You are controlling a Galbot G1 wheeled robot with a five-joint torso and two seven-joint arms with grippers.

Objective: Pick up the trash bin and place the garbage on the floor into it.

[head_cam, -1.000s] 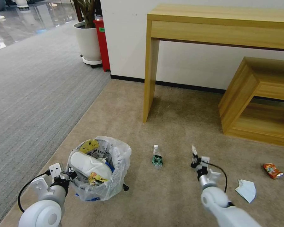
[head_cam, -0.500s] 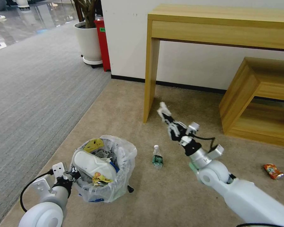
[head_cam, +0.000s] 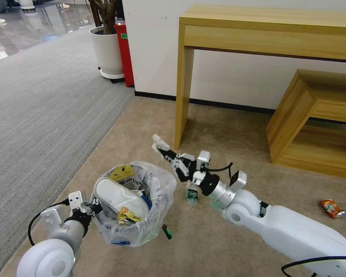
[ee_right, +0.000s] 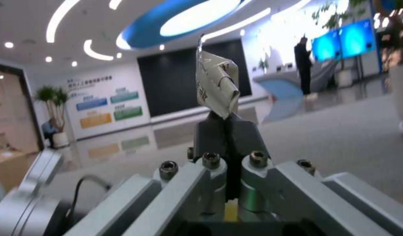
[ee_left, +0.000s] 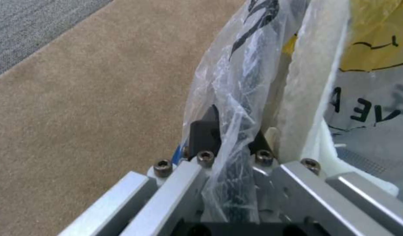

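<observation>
The trash bin, lined with a crinkly clear bag and stuffed with a white slipper and yellow wrappers, is held just above the beige carpet at lower left. Its rim and bag are clamped between the fingers of the left gripper. To its right, a small crumpled white wrapper is pinched in the closed right gripper, raised just beyond the bin's rim. A green-label bottle lies on the carpet between bin and right arm; a red wrapper lies farther right.
</observation>
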